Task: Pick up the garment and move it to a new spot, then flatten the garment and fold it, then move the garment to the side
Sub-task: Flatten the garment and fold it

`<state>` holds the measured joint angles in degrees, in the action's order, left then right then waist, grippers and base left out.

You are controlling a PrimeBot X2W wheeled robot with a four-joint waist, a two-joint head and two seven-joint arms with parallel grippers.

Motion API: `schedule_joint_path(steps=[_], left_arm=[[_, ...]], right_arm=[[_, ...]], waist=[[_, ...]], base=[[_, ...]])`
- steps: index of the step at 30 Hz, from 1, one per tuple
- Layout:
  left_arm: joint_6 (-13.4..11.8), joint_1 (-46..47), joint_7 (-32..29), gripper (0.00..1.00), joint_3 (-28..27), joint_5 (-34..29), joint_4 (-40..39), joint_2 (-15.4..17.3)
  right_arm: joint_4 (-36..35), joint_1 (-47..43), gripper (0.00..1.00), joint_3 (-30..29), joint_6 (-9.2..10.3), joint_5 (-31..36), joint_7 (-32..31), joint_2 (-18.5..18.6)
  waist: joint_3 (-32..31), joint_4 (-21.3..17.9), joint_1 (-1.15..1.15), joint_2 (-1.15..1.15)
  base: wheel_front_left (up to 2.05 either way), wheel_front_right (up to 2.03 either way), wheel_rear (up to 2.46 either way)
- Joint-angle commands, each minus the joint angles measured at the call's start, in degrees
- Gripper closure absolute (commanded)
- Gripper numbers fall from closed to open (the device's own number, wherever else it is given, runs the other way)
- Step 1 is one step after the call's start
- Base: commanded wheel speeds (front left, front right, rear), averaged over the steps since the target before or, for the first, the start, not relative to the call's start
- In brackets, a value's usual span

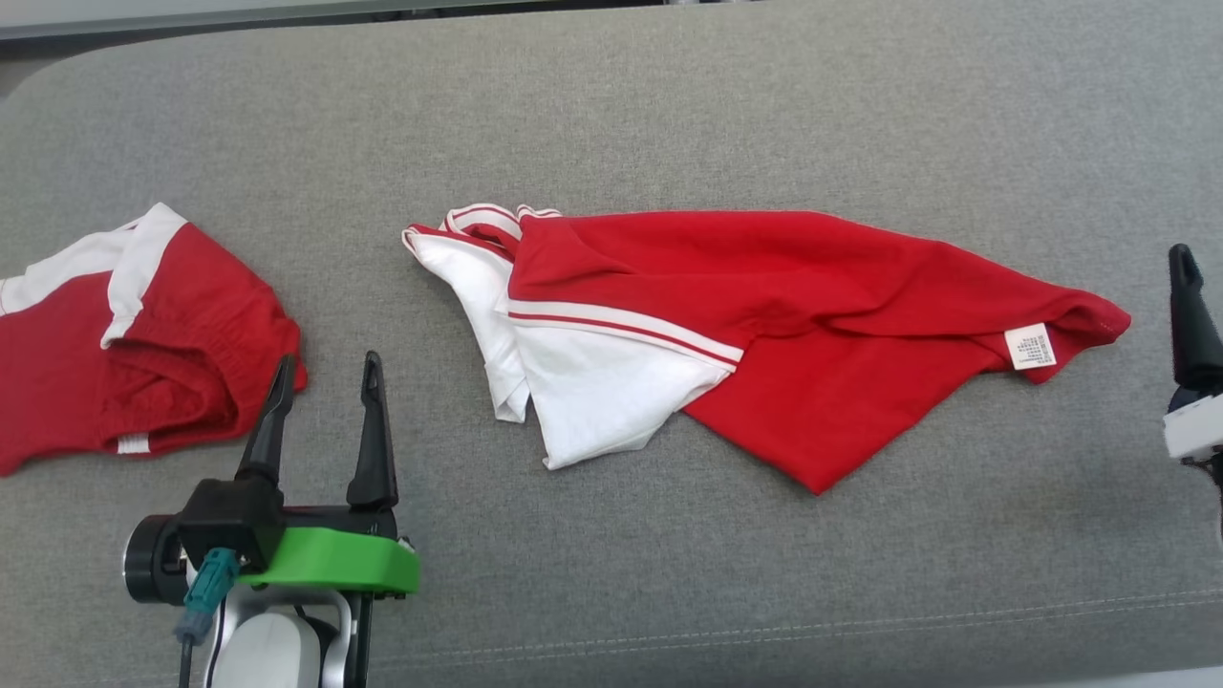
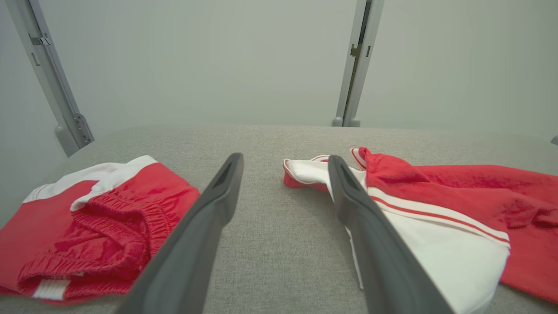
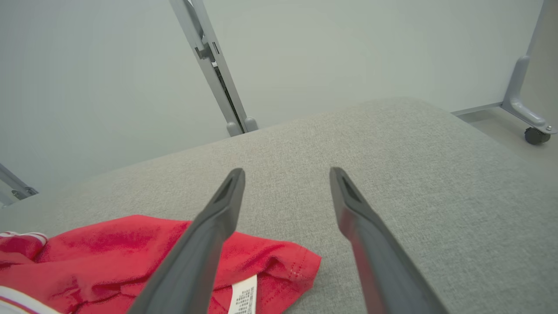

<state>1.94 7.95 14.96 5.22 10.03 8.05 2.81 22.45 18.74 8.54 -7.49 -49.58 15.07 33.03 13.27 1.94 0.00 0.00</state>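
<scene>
While the red and white garment (image 1: 764, 325) lies crumpled across the middle of the grey fabric surface (image 1: 611, 115), both pairs of fingers stand apart and hold nothing. The garment's red body stretches toward the robot's right and ends in a corner with a white care label (image 1: 1031, 346) turned up. Its white part, trimmed with red stripes, is bunched at the left end. The right gripper (image 3: 286, 171) sits just beside that labelled corner. In the right wrist view one finger crosses in front of the red hem and the other is over bare fabric. The left gripper (image 1: 328, 361) is at the lower left of the head view, between the garment and a second red and white piece (image 1: 143, 334) with an elastic waistband, which lies at the left edge. Whether its left finger touches that piece cannot be told.
</scene>
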Motion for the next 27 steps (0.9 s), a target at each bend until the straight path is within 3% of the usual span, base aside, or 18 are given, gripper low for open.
schedule_joint_path(steps=[1,5,11,20,27], left_arm=[[-0.2,-0.8,0.2,0.0,-0.5,0.0,0.2,0.2],[0.0,-1.9,0.2,0.0,-1.3,-0.3,-0.1,0.3],[0.4,-3.6,0.2,0.0,-2.1,-0.5,0.0,0.4],[0.9,-7.3,0.2,0.0,-1.8,-0.3,0.5,0.3],[0.9,-8.5,0.2,0.0,-0.9,0.4,0.5,0.2]], right_arm=[[-2.1,-2.4,0.0,-2.5,0.0,3.6,0.3,-2.5],[-9.5,-6.4,0.0,-8.1,0.0,14.6,0.3,-9.9],[-15.7,-11.4,0.0,-11.4,0.0,25.8,0.3,-18.8],[-17.7,-18.1,0.0,-11.0,0.0,33.3,0.3,-24.7],[-18.7,-21.1,0.0,-10.3,0.0,35.2,0.3,-26.6]], waist=[[-1.6,-0.5,0.0,0.0],[-3.3,-0.6,0.0,0.0],[-5.4,-0.5,0.0,0.0],[-8.8,0.0,0.0,0.0],[-9.9,0.0,0.0,0.0]], base=[[0.0,0.0,0.0],[0.0,0.0,0.0],[0.0,0.0,0.0],[0.0,0.0,0.0],[0.0,0.0,0.0]])
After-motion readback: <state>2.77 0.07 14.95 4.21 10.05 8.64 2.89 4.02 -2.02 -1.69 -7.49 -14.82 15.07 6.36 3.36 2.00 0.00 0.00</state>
